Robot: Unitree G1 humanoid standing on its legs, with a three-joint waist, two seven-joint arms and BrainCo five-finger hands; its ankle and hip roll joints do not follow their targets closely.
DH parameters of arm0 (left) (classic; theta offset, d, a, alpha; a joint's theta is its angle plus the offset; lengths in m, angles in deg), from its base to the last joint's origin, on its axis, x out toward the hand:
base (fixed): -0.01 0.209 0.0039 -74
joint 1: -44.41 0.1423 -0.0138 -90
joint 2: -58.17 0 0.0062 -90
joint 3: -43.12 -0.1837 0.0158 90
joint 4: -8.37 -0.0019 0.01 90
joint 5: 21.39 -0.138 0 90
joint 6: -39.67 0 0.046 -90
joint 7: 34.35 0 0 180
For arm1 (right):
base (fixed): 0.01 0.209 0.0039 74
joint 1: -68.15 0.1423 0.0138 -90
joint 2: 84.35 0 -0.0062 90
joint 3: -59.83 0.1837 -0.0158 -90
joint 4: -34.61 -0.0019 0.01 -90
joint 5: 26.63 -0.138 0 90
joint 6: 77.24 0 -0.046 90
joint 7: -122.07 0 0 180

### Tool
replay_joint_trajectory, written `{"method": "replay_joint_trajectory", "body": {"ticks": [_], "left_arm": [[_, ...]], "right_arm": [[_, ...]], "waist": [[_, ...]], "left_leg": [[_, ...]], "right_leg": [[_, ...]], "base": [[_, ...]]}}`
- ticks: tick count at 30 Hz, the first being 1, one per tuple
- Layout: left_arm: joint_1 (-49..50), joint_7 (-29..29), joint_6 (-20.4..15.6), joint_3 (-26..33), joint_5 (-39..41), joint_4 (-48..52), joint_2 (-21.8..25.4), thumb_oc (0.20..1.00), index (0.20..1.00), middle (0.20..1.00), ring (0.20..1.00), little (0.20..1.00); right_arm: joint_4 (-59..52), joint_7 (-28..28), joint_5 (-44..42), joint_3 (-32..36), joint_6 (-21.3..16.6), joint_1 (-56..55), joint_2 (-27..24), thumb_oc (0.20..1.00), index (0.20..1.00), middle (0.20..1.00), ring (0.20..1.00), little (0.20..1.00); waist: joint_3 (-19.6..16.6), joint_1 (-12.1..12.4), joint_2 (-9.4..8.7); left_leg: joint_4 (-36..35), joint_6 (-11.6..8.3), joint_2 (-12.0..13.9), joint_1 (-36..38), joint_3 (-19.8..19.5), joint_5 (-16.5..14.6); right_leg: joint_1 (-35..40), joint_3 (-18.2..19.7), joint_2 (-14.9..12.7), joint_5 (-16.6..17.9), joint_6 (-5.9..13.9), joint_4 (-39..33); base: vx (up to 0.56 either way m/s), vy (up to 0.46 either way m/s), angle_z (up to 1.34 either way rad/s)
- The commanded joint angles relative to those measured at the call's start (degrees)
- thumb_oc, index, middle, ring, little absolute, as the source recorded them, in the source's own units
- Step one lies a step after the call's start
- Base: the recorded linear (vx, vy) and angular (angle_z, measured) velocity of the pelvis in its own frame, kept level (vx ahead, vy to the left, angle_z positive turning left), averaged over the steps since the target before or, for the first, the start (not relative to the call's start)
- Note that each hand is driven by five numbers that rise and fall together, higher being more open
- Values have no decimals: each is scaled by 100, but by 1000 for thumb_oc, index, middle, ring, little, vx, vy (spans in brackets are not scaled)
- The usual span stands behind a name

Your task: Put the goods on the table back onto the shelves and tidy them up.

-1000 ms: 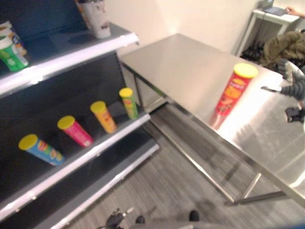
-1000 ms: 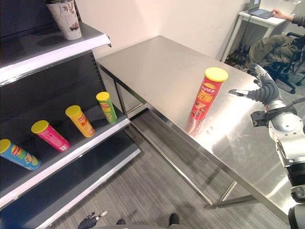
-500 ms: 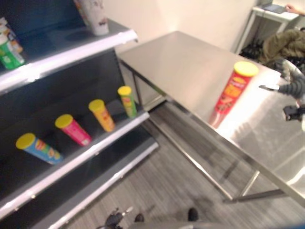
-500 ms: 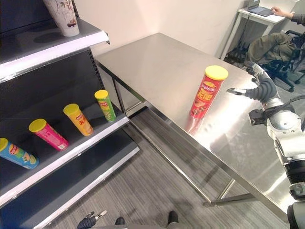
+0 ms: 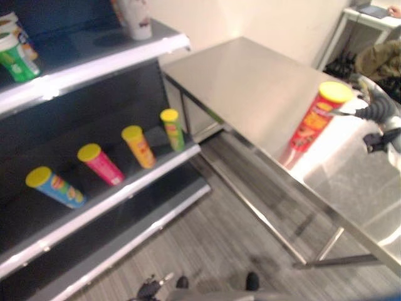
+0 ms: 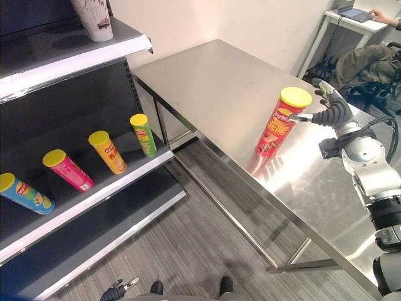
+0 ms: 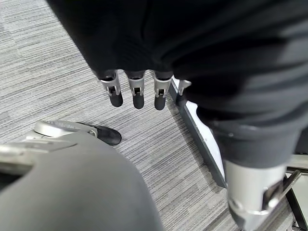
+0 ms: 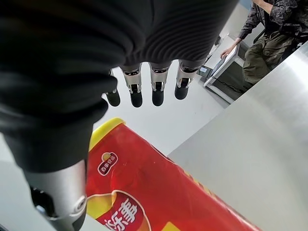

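A: How far along is the tidying?

B: By the look of it, one item is left. A red can (image 6: 279, 123) with a yellow lid stands upright on the steel table (image 6: 219, 81), at its right part, near the front edge. I see no other goods on the table.

A: And the shelves?

B: On the left, four cans stand upright on the middle shelf (image 6: 94, 200): a blue can (image 6: 25, 194) farthest left, then a pink can (image 6: 67, 170), an orange can (image 6: 108, 151) and a green can (image 6: 143, 133). The top shelf (image 6: 69, 59) carries a white cup (image 6: 94, 17) and, further left, a green cup (image 5: 15, 58).

A: What is the right hand doing?

B: The right hand (image 6: 329, 113) sits just right of the red can at lid height. Its fingers are spread and fairly straight, with the thumb reaching toward the can's top. In its wrist view the can lies between thumb and fingers (image 8: 136, 94), but nothing is curled round it, so I judge it open and not yet gripping.

A: The left hand?

B: The left hand (image 7: 139, 82) hangs low over the grey floor, fingers relaxed, holding nothing.

A: So what remains?

B: Closing on the red can, carrying it left to a shelf, then probably straightening the row.
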Motion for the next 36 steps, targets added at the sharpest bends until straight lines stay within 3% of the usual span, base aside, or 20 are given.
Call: {"method": "replay_joint_trajectory", "body": {"ticks": [1,21,28,30,32,36], "left_arm": [[-84,-20,-91,-72,11,-3,148,1000,1000,1000,1000,1000],[-74,-59,-78,44,47,-132,114,1000,1000,1000,1000,1000],[-89,-63,-77,62,24,-132,132,1000,1000,1000,1000,1000],[-90,-61,-77,55,25,-141,131,1000,1000,1000,1000,1000],[-89,-51,-75,38,32,-132,130,1000,1000,1000,1000,1000],[-85,-40,-75,30,44,-106,132,1000,1000,1000,1000,1000]], "right_arm": [[135,29,-23,-526,-186,759,-143,1000,1000,1000,1000,1000],[466,20,220,-1134,-90,1361,-197,1000,1000,1000,1000,1000],[813,-147,293,-1669,-1,1637,-388,1000,1000,1000,1000,1000],[852,-180,238,-1713,20,1667,-332,464,464,464,464,464],[858,-178,185,-1690,25,1650,-262,200,200,200,200,200],[923,-177,179,-1709,32,1682,-182,200,200,200,200,200]], "waist": [[-237,29,-238],[-179,102,-254],[-157,102,-298],[-157,109,-304],[-162,117,-318],[-162,131,-331]], "left_leg": [[-4,239,31,-107,545,-160],[-4,213,38,-160,520,-143],[-4,216,45,-145,530,-158],[-4,218,51,-140,531,-159],[-4,219,49,-135,529,-161],[-4,221,55,-130,531,-159]], "right_leg": [[-14,392,-187,-87,-262,35],[-7,379,-217,-64,-251,35],[23,378,-219,-52,-256,35],[28,385,-215,-51,-255,35],[28,387,-208,-54,-255,35],[26,379,-206,-62,-255,35]], "base": [[0,0,0],[0,0,0],[0,0,0],[0,0,0],[0,0,0],[0,0,0]]}}
